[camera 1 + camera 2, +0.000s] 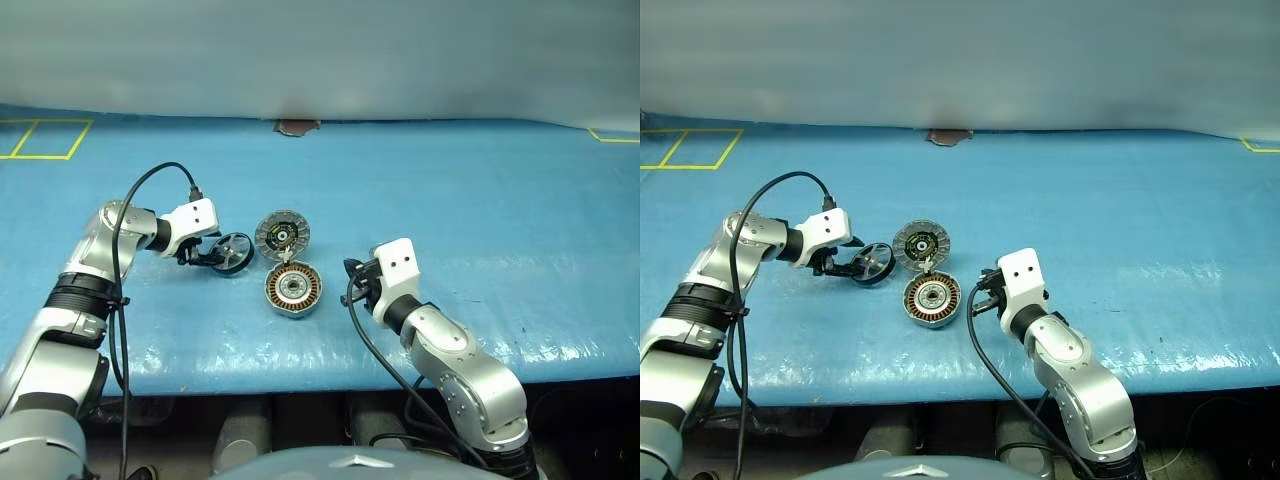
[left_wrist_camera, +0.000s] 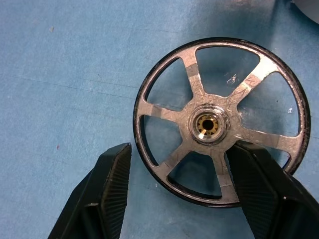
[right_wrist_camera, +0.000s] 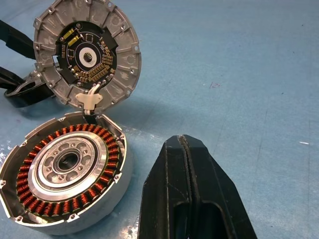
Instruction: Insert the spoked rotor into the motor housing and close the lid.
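Wrinkled blue plastic sheet (image 1: pixel 480 200) covers the table. Yellow tape outline squares (image 1: pixel 45 138) at far left, another yellow tape corner (image 1: pixel 612 136) far right. Small brown patch (image 1: pixel 297 126) at far edge, centre.

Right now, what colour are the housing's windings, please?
Copper-brown windings, ringing the housing; clearest in the right wrist view.

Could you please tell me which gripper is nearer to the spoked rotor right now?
Left. The left gripper straddles the spoked rotor; the right gripper sits to the right of the motor housing.
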{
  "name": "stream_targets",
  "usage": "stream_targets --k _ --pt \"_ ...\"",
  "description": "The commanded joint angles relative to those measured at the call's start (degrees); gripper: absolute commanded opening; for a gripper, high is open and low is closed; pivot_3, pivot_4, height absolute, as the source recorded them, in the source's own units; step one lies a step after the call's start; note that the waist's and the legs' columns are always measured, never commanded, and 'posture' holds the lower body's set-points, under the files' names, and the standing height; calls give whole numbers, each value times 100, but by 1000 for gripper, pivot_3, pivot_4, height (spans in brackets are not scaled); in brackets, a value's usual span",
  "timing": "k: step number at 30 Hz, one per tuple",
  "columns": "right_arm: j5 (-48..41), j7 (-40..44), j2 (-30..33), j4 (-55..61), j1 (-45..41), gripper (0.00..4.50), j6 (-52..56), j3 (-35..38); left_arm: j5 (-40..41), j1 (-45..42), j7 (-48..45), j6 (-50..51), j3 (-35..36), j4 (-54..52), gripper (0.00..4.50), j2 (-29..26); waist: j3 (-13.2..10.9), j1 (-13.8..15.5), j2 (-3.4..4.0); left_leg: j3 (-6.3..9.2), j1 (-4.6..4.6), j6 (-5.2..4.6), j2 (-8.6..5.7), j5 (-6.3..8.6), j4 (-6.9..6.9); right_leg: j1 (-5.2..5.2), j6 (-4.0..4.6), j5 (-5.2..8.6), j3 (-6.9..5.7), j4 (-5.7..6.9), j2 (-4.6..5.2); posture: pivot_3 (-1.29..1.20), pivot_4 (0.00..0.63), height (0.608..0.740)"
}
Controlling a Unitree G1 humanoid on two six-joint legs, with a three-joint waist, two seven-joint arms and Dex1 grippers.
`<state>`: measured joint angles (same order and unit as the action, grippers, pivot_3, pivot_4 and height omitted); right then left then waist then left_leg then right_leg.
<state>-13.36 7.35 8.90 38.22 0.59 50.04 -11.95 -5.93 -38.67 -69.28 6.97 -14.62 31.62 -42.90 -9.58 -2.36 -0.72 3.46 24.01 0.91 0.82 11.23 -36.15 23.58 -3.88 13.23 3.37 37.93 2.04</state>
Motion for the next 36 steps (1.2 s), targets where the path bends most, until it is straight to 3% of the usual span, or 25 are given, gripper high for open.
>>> stream_targets --k 1,10,13,22,36 --pt "9 17 -2 116 -89 0 -96 2 52 -100 69 -13 164 -36 1665 -52 0 1 0 0 0 0 0 0 0 0 0 0 0 0 0 0 150 740" --pt "17 5 -12 108 -96 0 -101 -6 55 -136 154 -41 223 5 1665 -59 0 3 0 0 0 0 0 0 0 0 -2 -1 0 0 0 0 150 740" --pt "21 0 -17 100 -98 0 -110 -7 93 -192 230 -68 271 39 1128 -26 1 8 -1 0 0 0 0 0 0 -1 -1 -1 0 0 0 0 150 740" --pt "45 -3 -40 65 -111 0 -157 -21 226 -421 273 24 405 197 1128 12 0 10 -1 1 1 0 0 0 0 1 -5 -3 -1 0 -1 0 150 740" --pt "131 -17 -125 -14 -51 0 -325 -100 971 -744 -512 666 738 315 1128 -119 0 -6 -2 1 2 0 0 0 0 1 -4 -2 -1 -1 -1 0 150 740"
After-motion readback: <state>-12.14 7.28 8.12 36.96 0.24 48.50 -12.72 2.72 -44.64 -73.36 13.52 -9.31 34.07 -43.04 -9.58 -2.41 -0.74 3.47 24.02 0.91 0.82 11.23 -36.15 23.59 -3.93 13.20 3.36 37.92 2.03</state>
